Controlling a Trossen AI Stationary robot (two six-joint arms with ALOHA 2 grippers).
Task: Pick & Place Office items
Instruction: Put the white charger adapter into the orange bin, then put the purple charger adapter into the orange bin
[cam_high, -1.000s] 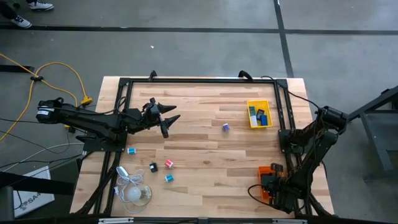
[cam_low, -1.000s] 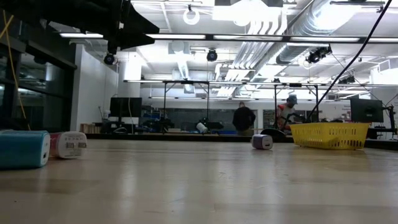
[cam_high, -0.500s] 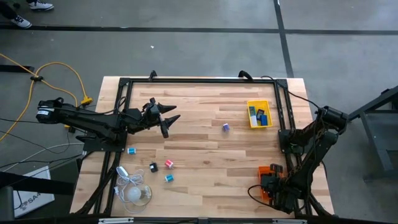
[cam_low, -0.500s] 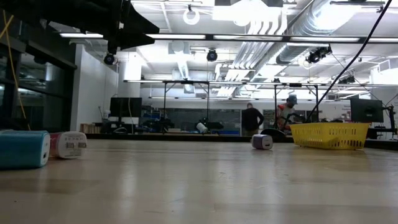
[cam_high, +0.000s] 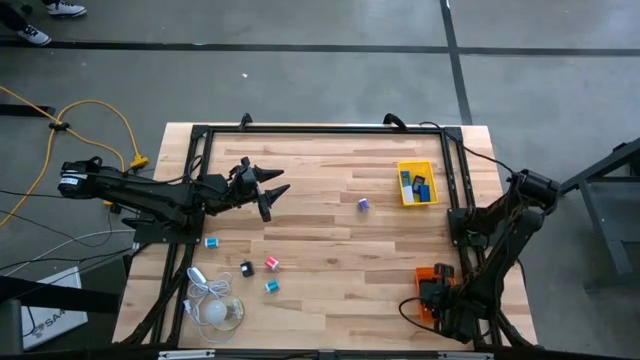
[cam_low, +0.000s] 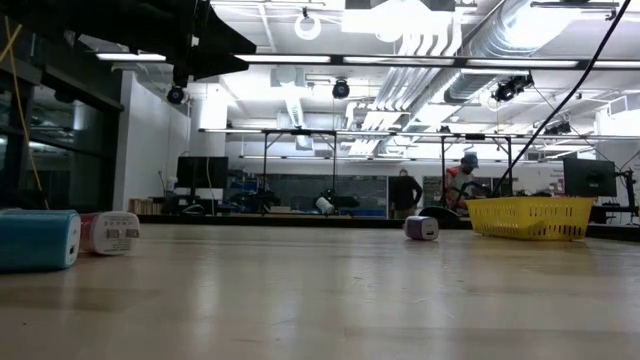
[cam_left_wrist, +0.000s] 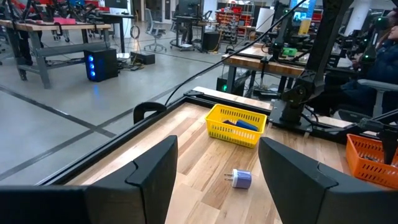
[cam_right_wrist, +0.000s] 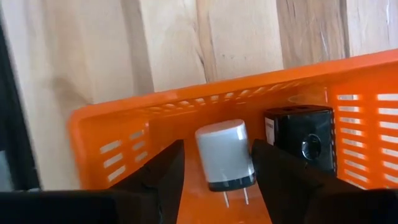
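Right wrist view: right claw (cam_right_wrist: 214, 165) is hovering, fingers parted around a light, rigid white charger (cam_right_wrist: 225, 155); grip its flat sides.

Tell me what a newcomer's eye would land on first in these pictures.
The bright orange tray at the table's near right corner stands out, with the right tool over it, open around a white charger beside a black one. Next comes the yellow tray at the far right, and the open left tool hovering left of centre.
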